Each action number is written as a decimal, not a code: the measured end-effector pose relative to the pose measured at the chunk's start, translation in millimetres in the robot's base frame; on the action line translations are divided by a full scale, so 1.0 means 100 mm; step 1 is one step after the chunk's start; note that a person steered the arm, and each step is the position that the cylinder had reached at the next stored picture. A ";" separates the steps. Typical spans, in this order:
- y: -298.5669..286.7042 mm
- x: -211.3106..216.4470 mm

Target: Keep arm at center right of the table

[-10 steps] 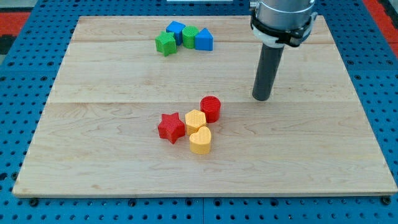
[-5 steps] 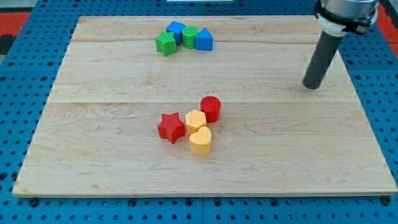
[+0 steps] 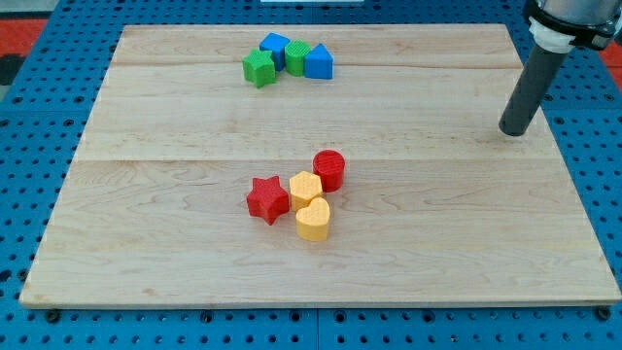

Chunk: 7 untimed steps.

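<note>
My tip (image 3: 514, 130) rests on the wooden board (image 3: 175, 243) near its right edge, a little above mid-height. It touches no block. A red cylinder (image 3: 329, 169), a red star (image 3: 267, 198), a yellow hexagon (image 3: 305, 187) and a yellow heart (image 3: 313, 220) cluster near the board's middle, far to the left of my tip and below it. A green star (image 3: 259, 68), a blue block (image 3: 275, 47), a green block (image 3: 297, 56) and a blue triangle block (image 3: 318, 62) cluster at the view's top.
The board lies on a blue pegboard surface (image 3: 29, 194) that shows on all sides. A red area (image 3: 24, 34) shows at the view's top left corner.
My tip has slid to the right, from just right of the board's middle to near the right edge, and slightly towards the top. No block has moved.
</note>
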<state>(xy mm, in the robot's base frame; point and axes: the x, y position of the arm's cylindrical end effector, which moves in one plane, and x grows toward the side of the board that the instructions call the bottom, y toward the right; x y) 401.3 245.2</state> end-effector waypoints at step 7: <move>-0.44 -0.16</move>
